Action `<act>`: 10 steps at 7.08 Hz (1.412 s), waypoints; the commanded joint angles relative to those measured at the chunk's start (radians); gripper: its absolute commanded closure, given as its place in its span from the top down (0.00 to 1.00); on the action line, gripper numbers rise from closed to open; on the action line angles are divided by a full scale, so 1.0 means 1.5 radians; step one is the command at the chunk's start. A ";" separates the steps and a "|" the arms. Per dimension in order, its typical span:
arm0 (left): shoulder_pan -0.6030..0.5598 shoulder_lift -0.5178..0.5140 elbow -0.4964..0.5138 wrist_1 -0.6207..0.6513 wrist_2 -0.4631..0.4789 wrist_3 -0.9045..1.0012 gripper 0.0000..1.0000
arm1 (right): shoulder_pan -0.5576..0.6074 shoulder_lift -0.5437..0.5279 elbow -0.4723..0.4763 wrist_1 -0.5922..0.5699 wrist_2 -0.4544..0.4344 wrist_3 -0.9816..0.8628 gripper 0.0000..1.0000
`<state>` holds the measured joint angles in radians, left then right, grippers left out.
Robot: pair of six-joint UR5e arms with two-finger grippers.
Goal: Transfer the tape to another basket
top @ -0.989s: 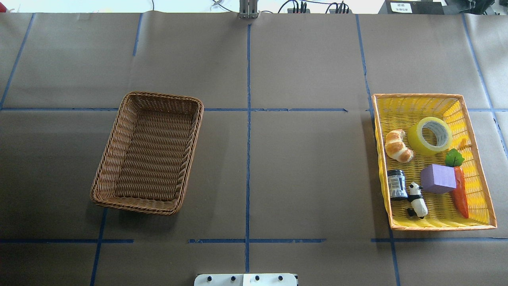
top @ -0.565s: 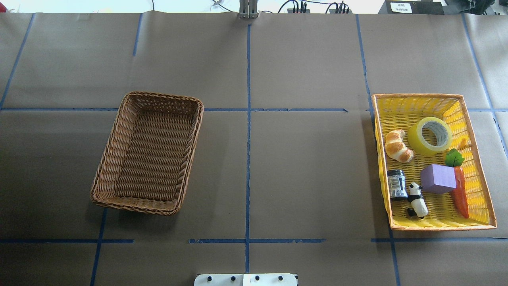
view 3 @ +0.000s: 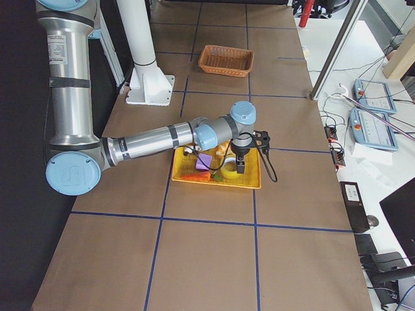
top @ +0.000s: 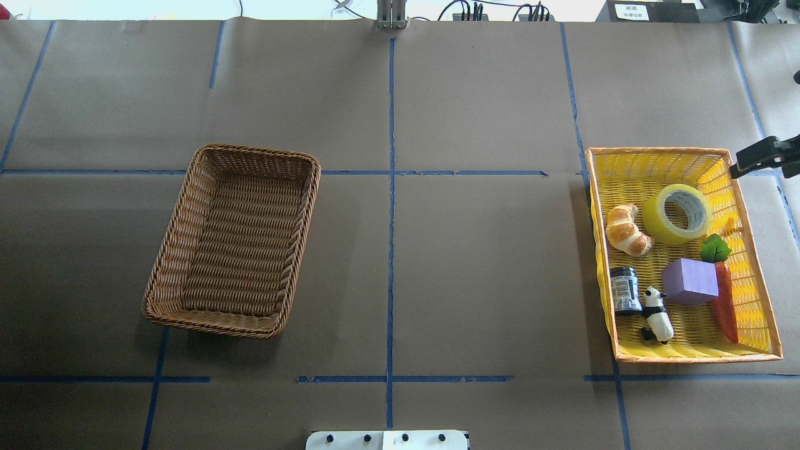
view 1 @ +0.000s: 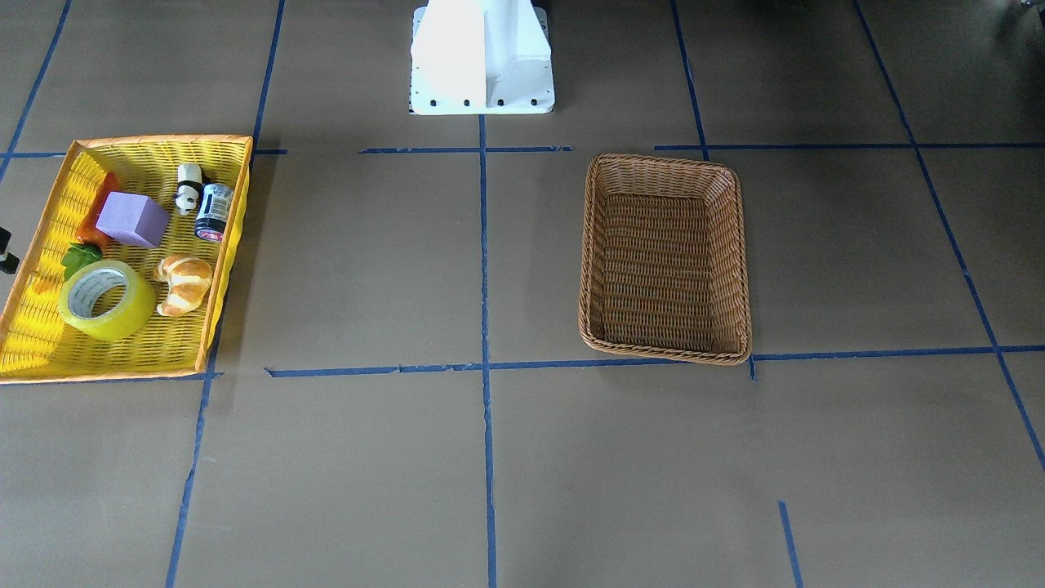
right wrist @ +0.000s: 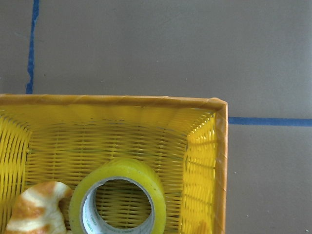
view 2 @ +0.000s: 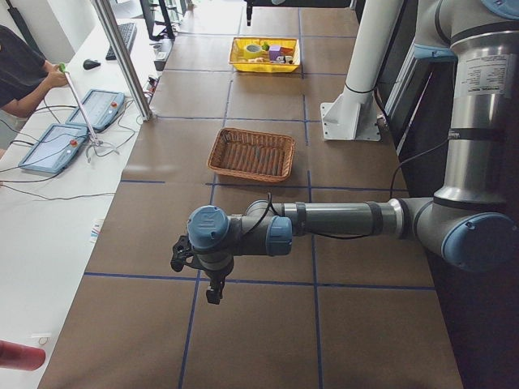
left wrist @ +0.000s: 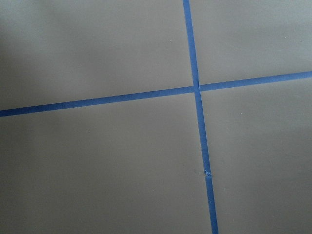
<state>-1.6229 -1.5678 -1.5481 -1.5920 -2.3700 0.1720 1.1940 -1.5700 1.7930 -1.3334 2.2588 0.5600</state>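
Note:
The tape [top: 678,214], a yellow-green roll with a grey core, lies in the far end of the yellow plastic basket [top: 656,150]; it also shows in the front view [view 1: 106,300] and the right wrist view [right wrist: 117,200]. The brown wicker basket [top: 234,250] stands empty on the left half of the table [view 1: 665,261]. My right gripper [view 3: 240,167] hangs over the yellow basket's far right corner; only a dark part [top: 759,156] shows overhead, and I cannot tell if it is open. My left gripper [view 2: 212,293] hangs over bare table far to the left; I cannot tell its state.
The yellow basket also holds a croissant [top: 627,230], a purple block [top: 689,281], a toy carrot [top: 725,300], a small dark jar [top: 625,289] and a panda figure [top: 657,314]. The white robot base [view 1: 482,57] stands at the table's near edge.
A dark part of my right arm's end has come into the overhead view at the right edge, by the yellow basket's far corner. The tape and both baskets have not moved.

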 commanded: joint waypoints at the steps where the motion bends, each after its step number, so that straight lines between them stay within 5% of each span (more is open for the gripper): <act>1: 0.000 0.000 -0.001 -0.001 0.000 -0.001 1.00 | -0.072 -0.002 -0.054 0.107 -0.055 0.084 1.00; 3: 0.000 0.000 -0.001 -0.004 0.000 -0.002 1.00 | -0.093 0.006 -0.114 0.163 -0.065 0.089 1.00; 9: 0.000 -0.001 -0.001 -0.004 0.000 -0.003 1.00 | -0.133 0.017 -0.143 0.163 -0.062 0.089 1.00; 10: 0.000 -0.001 -0.001 -0.004 0.000 -0.003 1.00 | -0.133 0.017 -0.143 0.163 -0.062 0.090 0.77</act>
<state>-1.6229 -1.5686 -1.5493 -1.5984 -2.3700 0.1674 0.9962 -1.5449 1.5806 -1.0894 2.1651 0.6937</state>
